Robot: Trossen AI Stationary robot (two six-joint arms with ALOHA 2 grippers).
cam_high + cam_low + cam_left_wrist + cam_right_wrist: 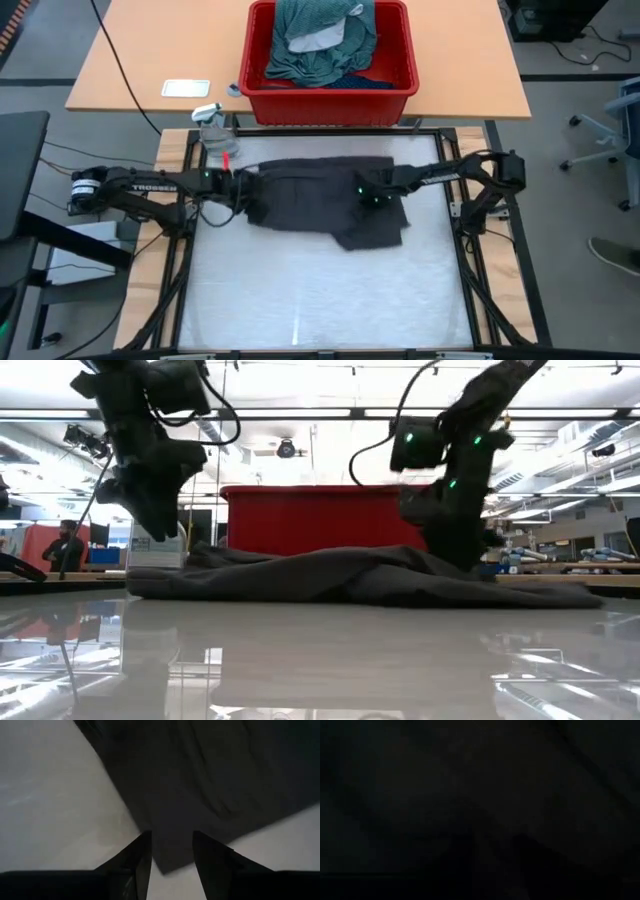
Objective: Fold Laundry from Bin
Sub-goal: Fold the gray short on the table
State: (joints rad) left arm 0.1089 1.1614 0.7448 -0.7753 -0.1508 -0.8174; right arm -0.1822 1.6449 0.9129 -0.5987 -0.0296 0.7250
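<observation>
A dark grey garment (320, 195) lies spread and rumpled on the white table top (320, 290), in its far half. My left gripper (171, 852) hovers open just above the garment's left corner (167, 862), clear of the cloth in the low view (160, 525). My right gripper (372, 200) is down over the garment's right part (450, 550); its wrist view shows only darkness. The red bin (330, 95) stands beyond the table's far edge. In it are a teal-green T-shirt (325, 55), a white piece (318, 42) and a blue piece (372, 84).
A white flat object (186, 88) lies on the wooden table left of the bin. A small white and grey object (212, 118) sits at the far left corner. The near half of the white surface (320, 300) is bare.
</observation>
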